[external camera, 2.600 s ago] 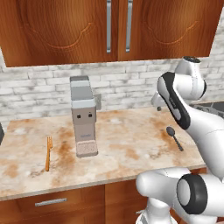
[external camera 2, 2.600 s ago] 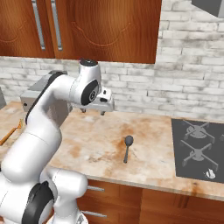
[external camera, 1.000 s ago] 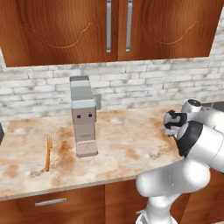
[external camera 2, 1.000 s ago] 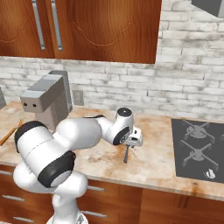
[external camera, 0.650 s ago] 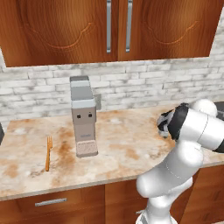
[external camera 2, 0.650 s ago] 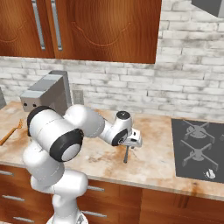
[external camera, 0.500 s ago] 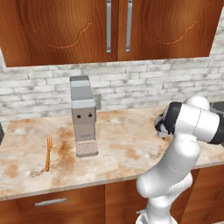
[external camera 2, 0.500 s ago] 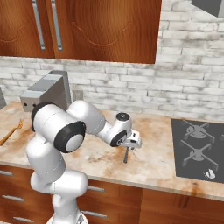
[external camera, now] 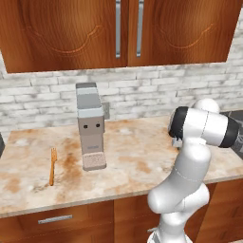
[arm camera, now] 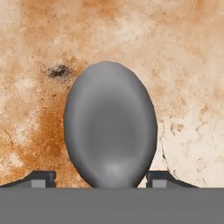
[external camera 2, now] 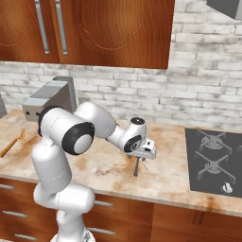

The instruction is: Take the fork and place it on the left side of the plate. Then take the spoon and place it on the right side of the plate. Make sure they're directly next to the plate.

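The fork (external camera: 52, 166) lay untouched on the counter (external camera: 137, 156) far left, the grey coffee machine (external camera: 90, 126) between it and the arm. The arm had swung down from above the counter, so the gripper (external camera 2: 143, 156) sat low over the spoon (arm camera: 110, 127), fingertips (arm camera: 40, 178) either side of the bowl, starting to close, not yet clamped. Spoon came before fork against the task order; no plate visible, stove (external camera 2: 215, 158) just right.

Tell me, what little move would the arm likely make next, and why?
Probably close the jaws on the spoon. In the hand view its grey bowl lies on the counter right between the fingertips, one on each side with a gap to spare. In the right base view the gripper is down low over the spoon, so gripping seems the natural step before lifting.
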